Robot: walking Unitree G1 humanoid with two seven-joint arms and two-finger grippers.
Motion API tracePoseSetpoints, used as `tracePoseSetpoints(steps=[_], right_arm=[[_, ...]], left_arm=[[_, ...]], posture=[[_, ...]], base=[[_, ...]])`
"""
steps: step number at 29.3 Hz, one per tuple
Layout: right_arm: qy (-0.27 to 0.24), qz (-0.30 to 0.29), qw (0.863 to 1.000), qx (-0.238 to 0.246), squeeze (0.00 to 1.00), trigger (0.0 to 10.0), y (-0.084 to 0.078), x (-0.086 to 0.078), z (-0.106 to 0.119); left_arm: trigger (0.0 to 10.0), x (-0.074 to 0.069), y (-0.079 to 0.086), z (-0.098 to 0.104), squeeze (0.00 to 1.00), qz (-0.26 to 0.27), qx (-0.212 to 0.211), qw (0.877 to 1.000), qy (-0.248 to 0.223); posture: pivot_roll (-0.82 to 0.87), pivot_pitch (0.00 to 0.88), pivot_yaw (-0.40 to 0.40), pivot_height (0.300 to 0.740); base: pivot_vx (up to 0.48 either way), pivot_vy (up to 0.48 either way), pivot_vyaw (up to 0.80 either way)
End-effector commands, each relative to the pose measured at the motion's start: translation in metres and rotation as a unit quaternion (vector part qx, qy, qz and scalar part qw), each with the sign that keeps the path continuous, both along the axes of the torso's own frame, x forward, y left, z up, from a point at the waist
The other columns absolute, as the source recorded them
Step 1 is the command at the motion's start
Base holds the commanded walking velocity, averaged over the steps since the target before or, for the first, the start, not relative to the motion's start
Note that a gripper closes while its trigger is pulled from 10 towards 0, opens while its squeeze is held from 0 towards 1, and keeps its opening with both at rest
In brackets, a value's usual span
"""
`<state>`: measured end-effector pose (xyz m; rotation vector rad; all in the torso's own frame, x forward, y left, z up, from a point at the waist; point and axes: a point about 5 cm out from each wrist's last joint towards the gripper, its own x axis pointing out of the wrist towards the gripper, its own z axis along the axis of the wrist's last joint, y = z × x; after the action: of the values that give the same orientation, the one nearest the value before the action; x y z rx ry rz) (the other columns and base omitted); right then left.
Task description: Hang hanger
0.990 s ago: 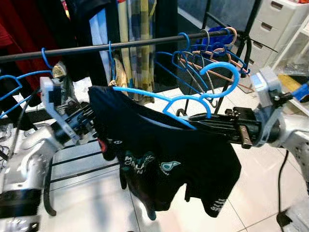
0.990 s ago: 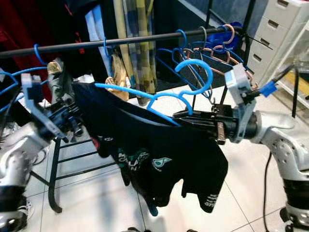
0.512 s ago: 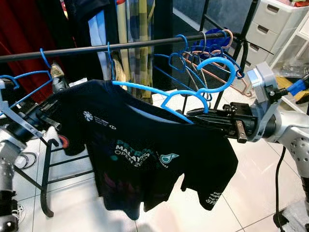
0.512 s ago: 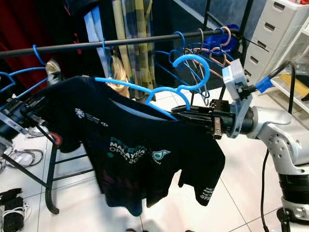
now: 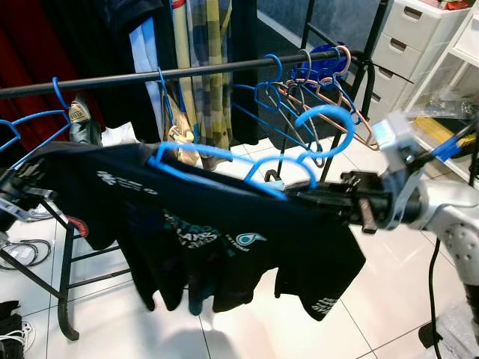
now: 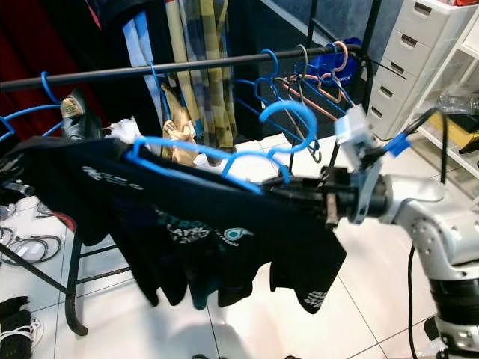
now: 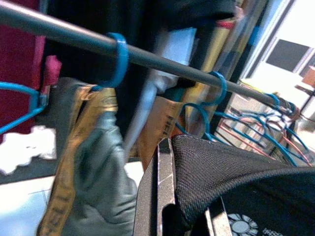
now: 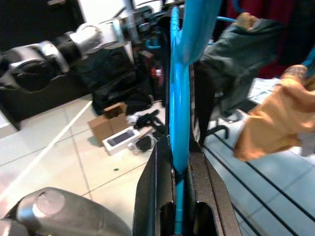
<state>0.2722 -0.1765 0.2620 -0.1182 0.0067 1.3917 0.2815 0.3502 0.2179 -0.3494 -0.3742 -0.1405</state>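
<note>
Silver right arm (image 5: 449, 213), black end effector (image 5: 329, 200), blue-tipped cable (image 5: 447, 148).

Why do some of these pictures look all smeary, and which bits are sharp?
Left eye view: the right gripper and blue hanger are smeared by motion. Left wrist view: the black shirt weave is sharp; the rail behind is soft. Right wrist view: the hanger is crisp; the yellowish cloth is blurred.

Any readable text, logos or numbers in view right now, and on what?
Black T-shirt chest print: teal lettering with a drop-shaped logo, too blurred to read.
Shirt shoulder: small white print, unreadable.
Shirt sleeve hem: white print, unreadable.
Tan bands on the hanging items behind: "HELLO" lettering, legible.
</note>
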Motion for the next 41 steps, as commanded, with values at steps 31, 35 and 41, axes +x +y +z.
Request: tracePoseSetpoints(steps=[31, 35, 41], right_arm=[[-0.043, -0.041, 0.995, -0.085, 0.0, 0.0, 0.005, 0.012, 0.002], [-0.033, -0.036, 0.99, -0.132, 0.0, 0.0, -0.003, 0.01, -0.005], [0.008, -0.007, 0.965, -0.261, 0.0, 0.0, -0.021, 0.0, -0.025]], left_arm=[[10.0, -0.019, -0.13, -0.041, 1.0, -0.362, 0.08, 0.927, 0.052], [10.0, -0.021, -0.127, -0.041, 1.0, -0.36, 0.1, 0.926, 0.062], [10.0, -0.022, -0.124, -0.045, 1.0, -0.347, 0.125, 0.926, 0.08]], posture=[[-0.05, 0.122, 0.01, 0.74], [-0.05, 0.122, 0.01, 0.74], [-0.06, 0.129, 0.011, 0.74]], base=[[0.0, 0.0, 0.0], [0.0, 0.0, 0.0], [0.0, 0.0, 0.0]])
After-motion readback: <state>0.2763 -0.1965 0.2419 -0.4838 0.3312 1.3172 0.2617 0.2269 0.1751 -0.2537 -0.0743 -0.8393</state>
